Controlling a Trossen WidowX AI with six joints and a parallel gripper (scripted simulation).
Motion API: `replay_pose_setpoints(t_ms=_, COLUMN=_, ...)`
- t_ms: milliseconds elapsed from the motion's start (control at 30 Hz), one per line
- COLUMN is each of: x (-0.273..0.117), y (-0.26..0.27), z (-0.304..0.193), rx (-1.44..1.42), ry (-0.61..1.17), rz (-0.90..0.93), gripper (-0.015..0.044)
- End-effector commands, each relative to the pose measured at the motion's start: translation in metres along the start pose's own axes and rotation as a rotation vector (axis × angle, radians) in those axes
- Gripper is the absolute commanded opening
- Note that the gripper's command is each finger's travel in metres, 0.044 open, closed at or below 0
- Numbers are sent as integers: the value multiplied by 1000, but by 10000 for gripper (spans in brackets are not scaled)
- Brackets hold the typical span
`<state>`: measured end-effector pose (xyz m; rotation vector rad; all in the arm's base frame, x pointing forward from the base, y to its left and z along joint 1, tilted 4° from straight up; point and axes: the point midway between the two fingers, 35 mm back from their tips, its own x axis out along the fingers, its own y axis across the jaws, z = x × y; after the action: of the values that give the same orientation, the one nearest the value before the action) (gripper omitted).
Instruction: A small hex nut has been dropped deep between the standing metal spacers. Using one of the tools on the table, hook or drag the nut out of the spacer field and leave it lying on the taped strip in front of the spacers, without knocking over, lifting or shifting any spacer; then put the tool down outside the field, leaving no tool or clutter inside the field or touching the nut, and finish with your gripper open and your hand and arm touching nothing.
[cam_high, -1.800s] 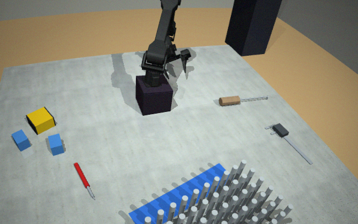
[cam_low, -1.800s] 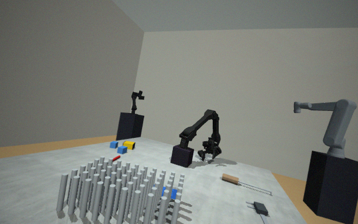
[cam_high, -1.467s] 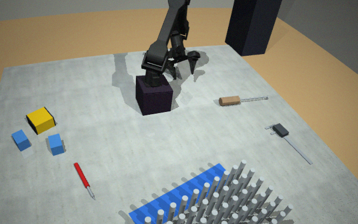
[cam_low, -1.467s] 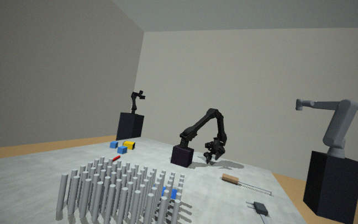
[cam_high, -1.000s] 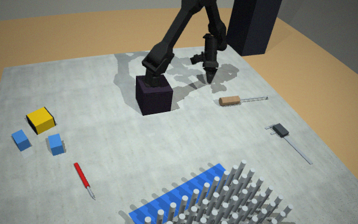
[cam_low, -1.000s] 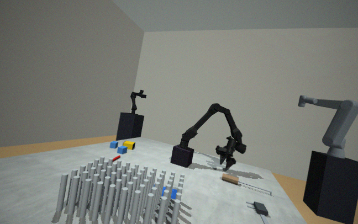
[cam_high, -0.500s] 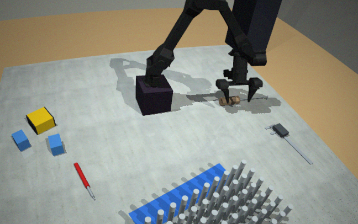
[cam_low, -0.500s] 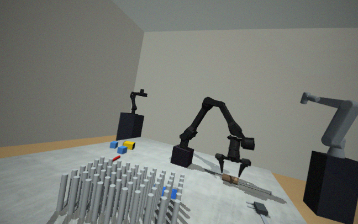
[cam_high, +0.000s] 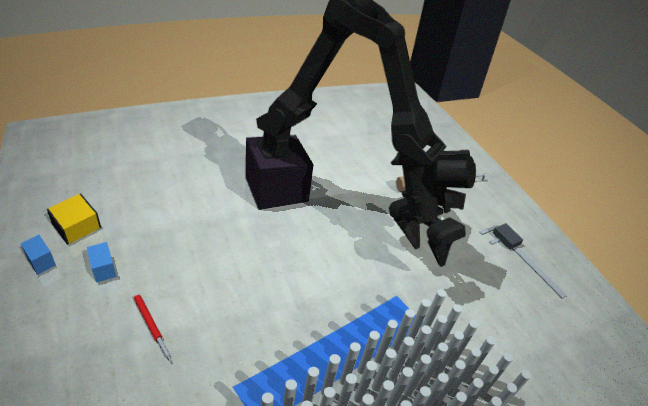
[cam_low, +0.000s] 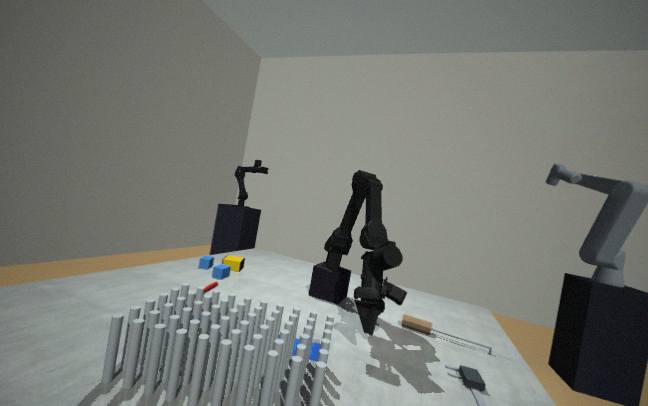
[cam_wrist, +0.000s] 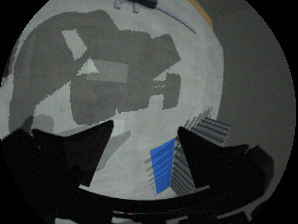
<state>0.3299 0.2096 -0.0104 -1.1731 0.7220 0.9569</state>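
My gripper (cam_high: 429, 255) (cam_low: 370, 332) (cam_wrist: 147, 127) is open and empty, pointing down above the table between the arm's base and the spacers. The metal spacers (cam_high: 372, 346) (cam_low: 115, 345) (cam_wrist: 215, 131) stand upright in rows. The blue taped strip (cam_high: 287, 367) (cam_low: 314, 350) (cam_wrist: 162, 165) lies along their front. The hex nut is not visible. A hook tool with a wooden handle (cam_high: 400, 183) (cam_low: 416, 324) lies beyond the gripper, mostly hidden behind it in the top view. A caliper (cam_high: 509, 236) (cam_low: 472, 377) and a red-handled tool (cam_high: 148, 318) (cam_low: 211, 287) lie on opposite sides.
A yellow block (cam_high: 75, 217) (cam_low: 233, 263) and two blue blocks (cam_high: 38, 254) (cam_high: 102, 262) (cam_low: 206, 262) (cam_low: 221, 271) lie beyond the red-handled tool. The arm stands on a dark base box (cam_high: 280, 180) (cam_low: 325, 285). Two other arms stand on pedestals off the table.
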Motion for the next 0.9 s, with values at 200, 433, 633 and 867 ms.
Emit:
replay_pose_setpoints(t_ms=200, x=-8, y=-72, z=-109, rx=762, ry=-187, rz=-210, gripper=440)
replay_pose_setpoints(t_ms=433, x=-23, y=-91, z=-162, rx=994, ry=-281, rz=-325, gripper=440)
replay_pose_setpoints(t_ms=633, x=-60, y=-109, z=-212, rx=1293, ry=-512, rz=-449, gripper=440)
replay_pose_setpoints(t_ms=867, x=-94, y=-112, z=-246, rx=1460, ry=-692, rz=-525, gripper=440)
